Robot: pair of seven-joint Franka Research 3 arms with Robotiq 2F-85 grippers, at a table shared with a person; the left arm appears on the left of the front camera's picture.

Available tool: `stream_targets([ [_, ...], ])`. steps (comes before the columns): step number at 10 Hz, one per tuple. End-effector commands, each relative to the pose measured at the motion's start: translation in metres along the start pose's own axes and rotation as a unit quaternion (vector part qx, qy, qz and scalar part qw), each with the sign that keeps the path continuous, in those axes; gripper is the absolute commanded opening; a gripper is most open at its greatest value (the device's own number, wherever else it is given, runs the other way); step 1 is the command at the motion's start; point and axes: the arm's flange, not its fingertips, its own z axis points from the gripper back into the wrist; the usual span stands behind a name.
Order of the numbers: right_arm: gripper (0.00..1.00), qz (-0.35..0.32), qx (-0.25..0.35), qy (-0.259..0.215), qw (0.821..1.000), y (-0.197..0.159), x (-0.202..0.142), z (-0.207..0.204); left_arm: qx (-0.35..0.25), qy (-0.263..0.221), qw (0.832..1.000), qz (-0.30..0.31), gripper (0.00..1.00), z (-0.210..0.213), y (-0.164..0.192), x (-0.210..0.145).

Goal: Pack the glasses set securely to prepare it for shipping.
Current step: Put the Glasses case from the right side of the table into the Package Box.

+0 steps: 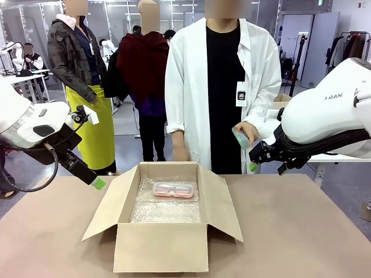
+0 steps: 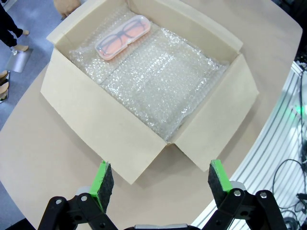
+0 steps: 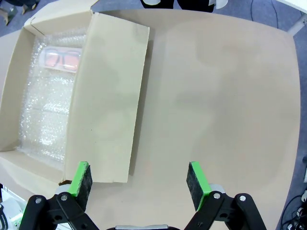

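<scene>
A pale pink glasses case (image 1: 173, 189) lies flat on bubble wrap at the far end of the open cardboard box (image 1: 159, 246). Dark spectacle frames show through its lid in the left wrist view, pink case (image 2: 123, 37), and it appears again in the right wrist view, pink case (image 3: 60, 58). The person in the white coat holds a mint green case (image 1: 242, 138) in one hand, above the table's far edge. My left gripper (image 1: 96, 182) hovers open to the left of the box, left gripper (image 2: 160, 184). My right gripper (image 1: 253, 165) hangs open just below the person's hand, right gripper (image 3: 139, 179).
The box's four flaps spread outward; the right flap (image 3: 112, 96) lies between my right gripper and the box interior. Bubble wrap (image 2: 158, 81) lines the box floor. Bare tan table (image 3: 220, 96) stretches right of the box. Other people stand behind the far edge.
</scene>
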Motion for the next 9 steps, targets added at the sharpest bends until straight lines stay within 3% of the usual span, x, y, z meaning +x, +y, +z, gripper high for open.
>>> stream_targets([
  [1,1.0,0.005,0.005,0.001,1.0,-0.0006,-0.0001,-0.0005,-0.006,-0.003,1.0,-0.004,1.0,0.0013,0.0015,-0.0008],
  [9,1.0,0.005,0.005,0.001,1.0,-0.0006,-0.0001,-0.0005,-0.006,-0.003,1.0,-0.004,1.0,0.0013,0.0015,-0.0008],
])
